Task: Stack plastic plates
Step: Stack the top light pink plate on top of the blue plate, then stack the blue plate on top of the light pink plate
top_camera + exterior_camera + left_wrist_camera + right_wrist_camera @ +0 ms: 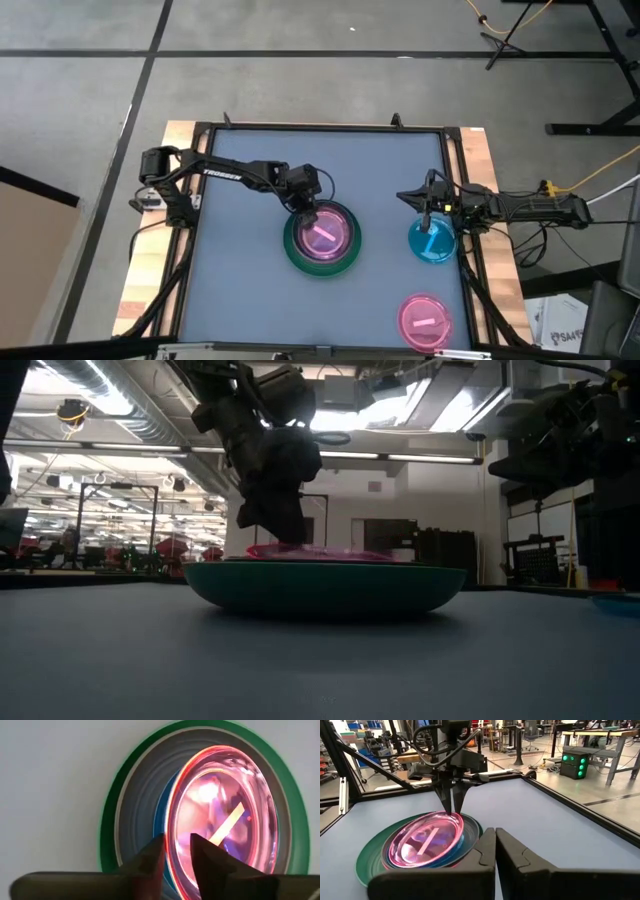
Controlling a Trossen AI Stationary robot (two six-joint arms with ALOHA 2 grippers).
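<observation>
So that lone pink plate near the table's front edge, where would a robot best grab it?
Probably by its rim. The magenta plate lies flat and shallow, so only the raised edge offers anything to pinch. Coming down from above, one finger inside the rim and one outside, looks best, much as the left end effector meets the stack's top plate. The right end effector, over the blue plate, is nearer.

In the high view, the plates under the top magenta plate show only as thin rims inside the green plate. In the low view, the blue plate is cut by the edge.
</observation>
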